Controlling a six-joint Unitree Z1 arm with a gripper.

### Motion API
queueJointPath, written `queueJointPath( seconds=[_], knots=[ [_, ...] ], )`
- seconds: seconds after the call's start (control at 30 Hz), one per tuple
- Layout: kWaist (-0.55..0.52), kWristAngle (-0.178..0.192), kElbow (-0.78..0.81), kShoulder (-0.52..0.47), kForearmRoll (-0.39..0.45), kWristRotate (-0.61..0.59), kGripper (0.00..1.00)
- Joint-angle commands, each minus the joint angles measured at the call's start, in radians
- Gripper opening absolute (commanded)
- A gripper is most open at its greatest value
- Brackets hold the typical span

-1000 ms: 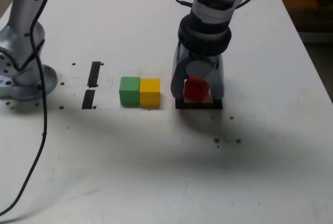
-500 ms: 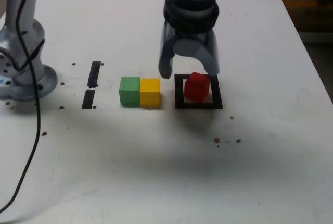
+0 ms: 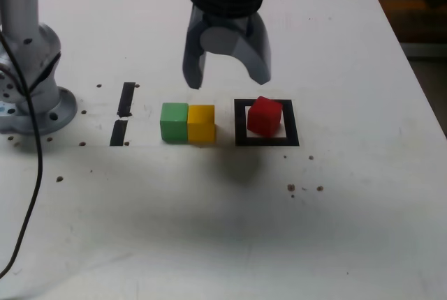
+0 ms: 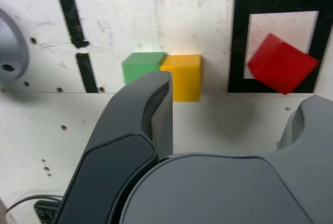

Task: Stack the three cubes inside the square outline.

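The red cube (image 3: 265, 116) (image 4: 281, 63) rests inside the square outline (image 3: 241, 123) (image 4: 239, 41), turned askew to its sides. To the exterior view's left of the outline, the yellow cube (image 3: 201, 123) (image 4: 182, 75) and the green cube (image 3: 174, 121) (image 4: 140, 65) sit side by side, touching. My gripper (image 3: 227, 79) hangs open and empty above the table, over the gap between the yellow cube and the outline, clear of all three cubes. One dark finger (image 4: 135, 135) fills much of the wrist view.
Two short black tape strips (image 3: 123, 114) lie at the exterior view's left of the green cube. The arm's grey base (image 3: 31, 98) stands at the far left. A cable (image 3: 31, 188) trails down the left side. Small dark specks (image 3: 304, 188) dot the white table.
My gripper opened off the red cube, rose, and shifted toward the exterior view's left. The red cube stays in the outline.
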Motion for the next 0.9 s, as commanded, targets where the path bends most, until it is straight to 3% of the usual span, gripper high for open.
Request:
queueJointPath(
  seconds=[0.0, 0.27, 0.53, 0.73, 0.87],
  knots=[
    [0.002, -0.004, 0.011, -0.024, 0.000, -0.004, 0.87],
    [0.021, -0.029, 0.017, -0.044, -0.020, -0.085, 0.87],
    [0.029, -0.066, 0.067, -0.041, -0.071, -0.374, 0.89],
    [0.033, -0.127, 0.175, -0.043, -0.199, -0.602, 0.89],
    [0.035, -0.138, 0.238, -0.043, -0.296, -0.715, 0.90]
  ],
)
